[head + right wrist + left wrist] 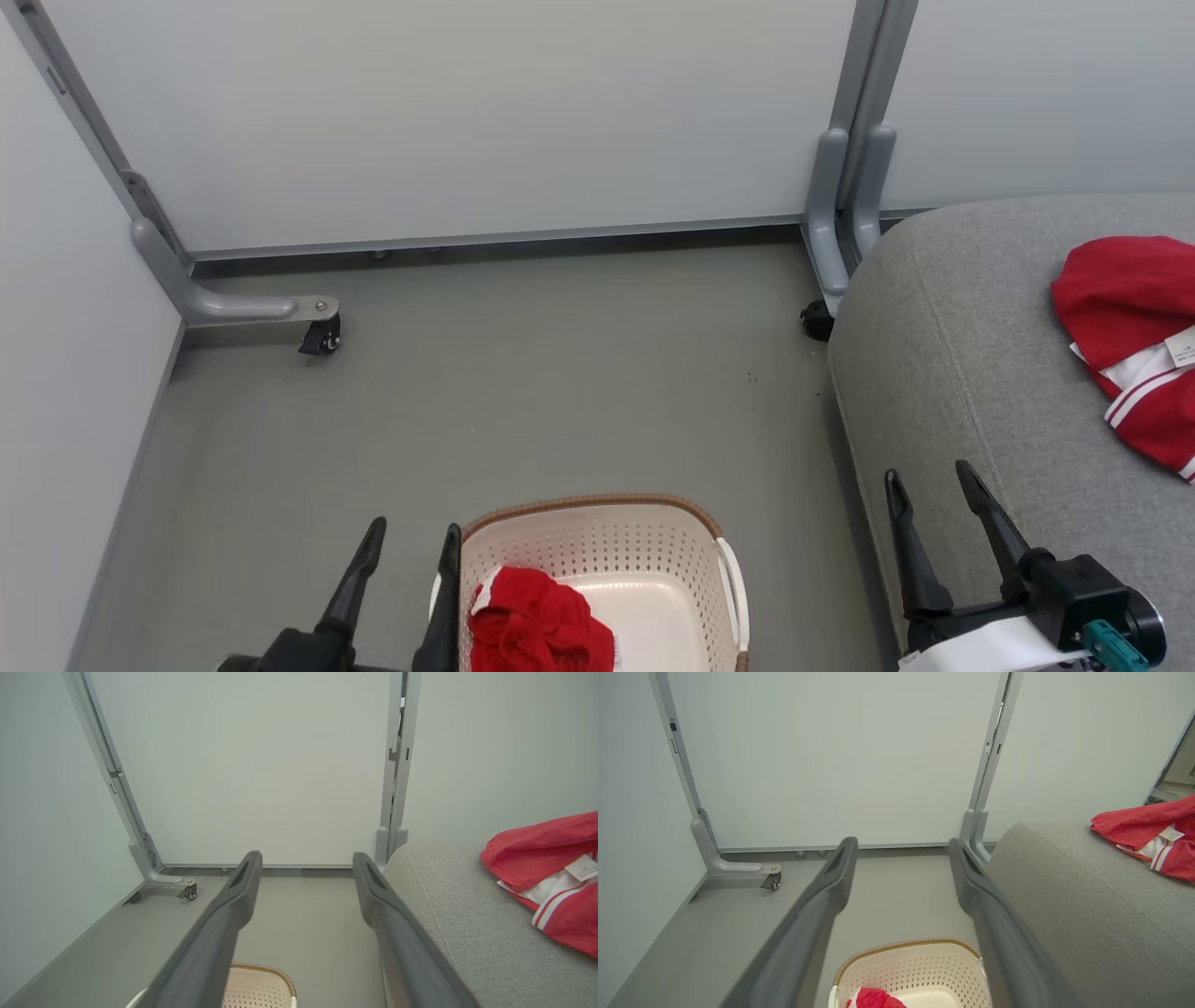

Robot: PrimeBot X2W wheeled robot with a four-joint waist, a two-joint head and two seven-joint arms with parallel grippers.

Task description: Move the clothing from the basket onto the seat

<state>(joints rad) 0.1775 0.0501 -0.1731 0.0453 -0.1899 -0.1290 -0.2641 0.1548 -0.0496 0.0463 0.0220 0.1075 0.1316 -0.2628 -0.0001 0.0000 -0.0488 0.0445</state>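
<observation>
The red garment (537,621) lies crumpled in the basket (597,502), against its left wall at the near end. It is a rounded lump with no long axis that I can make out. The rest of the basket's floor is bare.

In the head view the left gripper (414,529) is the nearer one. The bundle sits at about 4 o'clock from its fingertips, near them, and its inner finger is just beside the basket's left rim. Its two fingers are spread apart and hold nothing.

The right gripper (926,472) is at the seat's (952,373) left edge, with the bundle at about 8 o'clock and well apart. It too is spread wide and empty.

The second red garment (1130,336), showing white stripes and a tag, already lies on the seat at 3 o'clock of the head view.

I judge the next reach belongs to the left arm, going down and inward over the rim.
</observation>
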